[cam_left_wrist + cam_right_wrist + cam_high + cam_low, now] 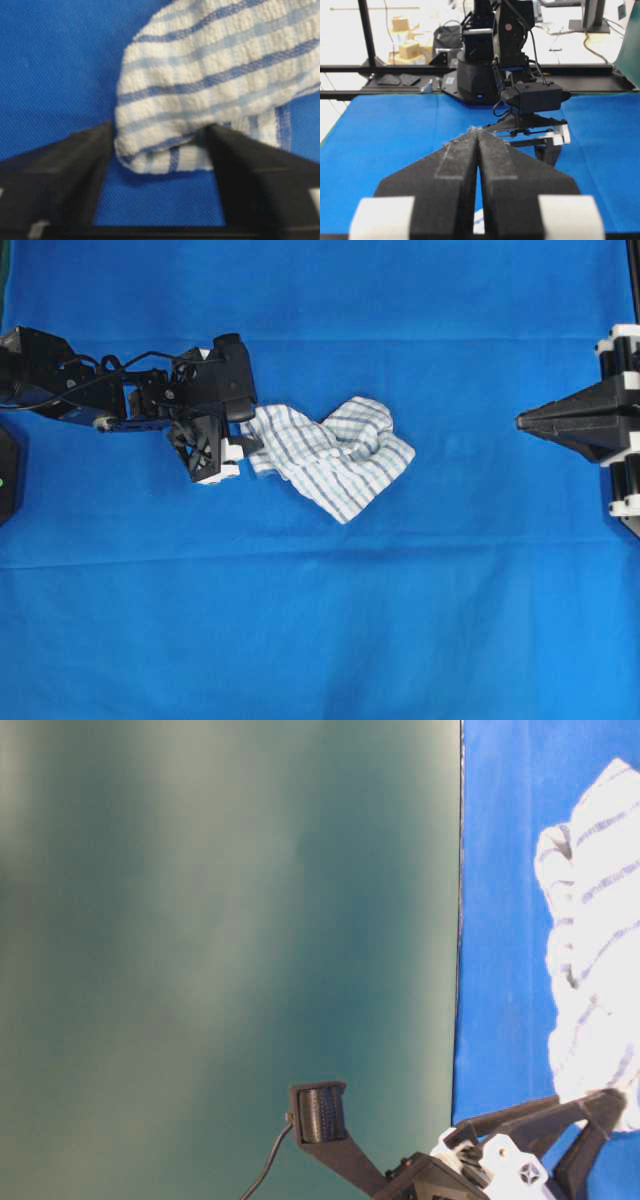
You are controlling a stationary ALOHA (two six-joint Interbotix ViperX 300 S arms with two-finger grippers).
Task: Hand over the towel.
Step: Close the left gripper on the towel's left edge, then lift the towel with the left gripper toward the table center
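The checked towel (pixel 335 455), white with thin blue and grey stripes, is lying crumpled near the middle of the blue table covering (pixel 320 640). The left gripper (pixel 243 443) is sitting low at the towel's left edge, and its two black fingers (pixel 65 170) are standing apart on either side of a folded corner of the cloth (the left wrist view is showing the corner tucked between them, touching the fingertips). The fingers are not pinching the cloth, only bracketing it. In the table-level view the towel (pixel 600 940) is appearing as a pale striped mound just beyond the left gripper (pixel 585 1110).

Farther from the towel, well apart from it at the right edge of the overhead view, the right gripper (pixel 525 421) is hanging with its tip pointing toward the cloth. Its fingers (pixel 460 170) are pressing flat together, holding nothing. Beyond them, the right wrist view is showing the left arm (pixel 530 97) bending down over the blue covering.
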